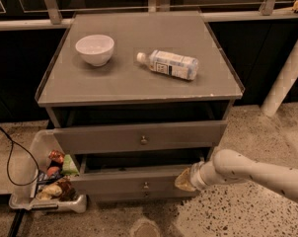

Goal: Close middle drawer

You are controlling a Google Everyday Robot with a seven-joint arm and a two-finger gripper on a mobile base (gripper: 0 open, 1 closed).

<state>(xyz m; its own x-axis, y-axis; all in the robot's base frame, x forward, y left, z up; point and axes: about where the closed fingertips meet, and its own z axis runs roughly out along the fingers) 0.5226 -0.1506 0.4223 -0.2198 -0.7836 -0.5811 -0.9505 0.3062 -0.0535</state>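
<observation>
The middle drawer [124,177] is a wide grey drawer with a slim front panel and a small round knob [146,185]. It stands pulled out a little, with a dark gap above its panel. My gripper [184,180] is at the end of the white arm [252,172] that comes in from the right. It sits low, against the right end of that front panel. The drawer above it [139,137], with a taller front panel and its own knob [144,140], is also pulled out.
A white bowl [94,49] and a plastic bottle lying on its side [169,64] rest on the cabinet top [139,83]. A clear bin of snacks [48,181] and a black cable [11,157] lie on the floor to the left. A white post [284,78] stands at the right.
</observation>
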